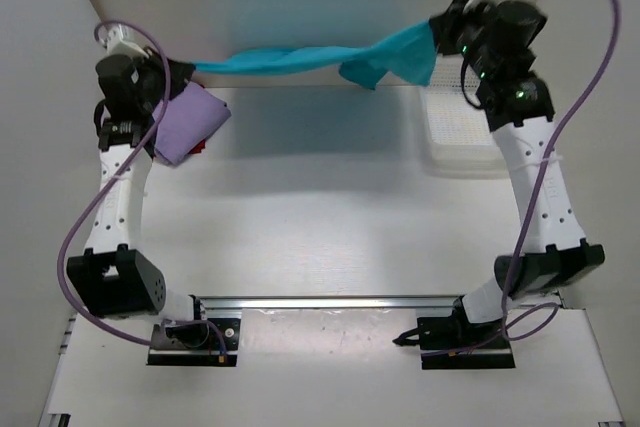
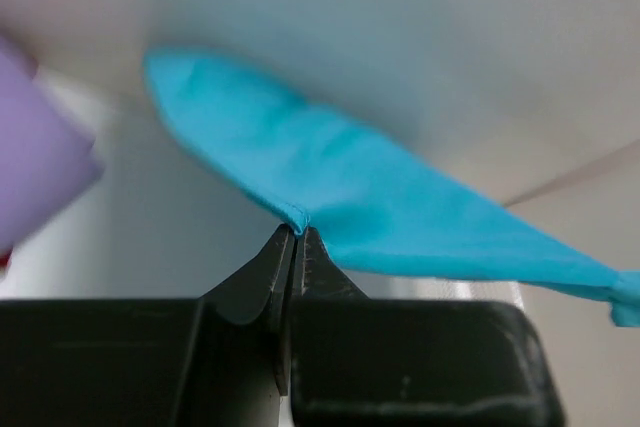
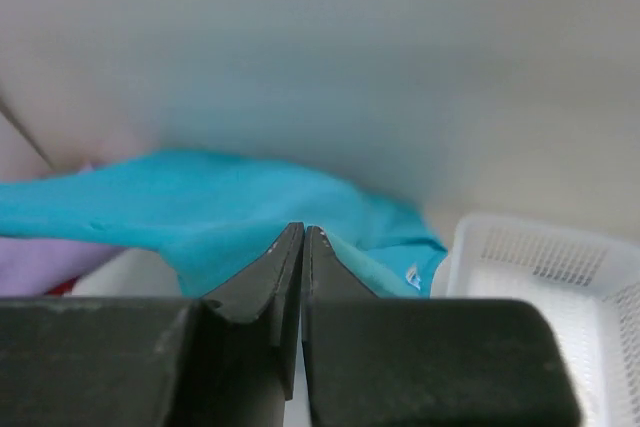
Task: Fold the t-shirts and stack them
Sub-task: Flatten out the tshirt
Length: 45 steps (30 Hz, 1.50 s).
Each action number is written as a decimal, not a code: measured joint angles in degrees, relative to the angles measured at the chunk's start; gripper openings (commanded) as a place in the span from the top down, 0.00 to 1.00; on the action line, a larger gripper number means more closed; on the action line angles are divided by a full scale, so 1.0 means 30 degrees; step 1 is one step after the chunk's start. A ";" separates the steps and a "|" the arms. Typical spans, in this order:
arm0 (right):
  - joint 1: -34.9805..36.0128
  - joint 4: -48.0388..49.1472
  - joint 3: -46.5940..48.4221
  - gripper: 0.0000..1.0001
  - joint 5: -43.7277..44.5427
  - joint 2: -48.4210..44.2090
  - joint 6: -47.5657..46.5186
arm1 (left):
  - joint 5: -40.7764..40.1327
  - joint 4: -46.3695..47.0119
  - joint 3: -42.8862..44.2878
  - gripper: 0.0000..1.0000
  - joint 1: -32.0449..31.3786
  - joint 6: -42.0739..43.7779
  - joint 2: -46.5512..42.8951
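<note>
The teal t-shirt (image 1: 300, 57) hangs stretched in the air as a twisted band between my two grippers, near the back wall. At its left end my left gripper (image 1: 186, 67) is shut on it; the left wrist view shows the jaws (image 2: 297, 229) pinching a hem of the teal cloth (image 2: 380, 197). My right gripper (image 1: 440, 32) is shut on the right end, where a loose bunch droops; in the right wrist view the teal cloth (image 3: 200, 207) sits against its closed tips (image 3: 303, 232). A folded lavender t-shirt (image 1: 190, 122) lies below the left gripper, with a red sliver (image 1: 199, 147) showing under it.
A white mesh basket (image 1: 462, 132) stands at the back right, under the right arm, and shows in the right wrist view as the basket (image 3: 560, 267). White walls close in the back and both sides. Both arm bases sit on a rail (image 1: 330, 302) at the near edge.
</note>
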 measured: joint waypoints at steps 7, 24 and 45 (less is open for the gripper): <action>0.1166 0.1246 -1.4382 1.00 0.0874 -0.4838 0.0838 | -0.0714 0.2193 -1.0550 1.00 -0.0168 0.0109 -0.4248; 0.0940 0.0495 -3.2210 1.00 -0.1974 -1.5212 0.6492 | -0.0306 0.3366 -2.4567 1.00 0.1020 -0.0452 -0.8786; -0.1530 -0.1260 -2.9660 1.00 -0.2543 -1.3763 0.7329 | 0.1523 0.1042 -2.3161 1.00 0.1829 -0.1362 -0.9617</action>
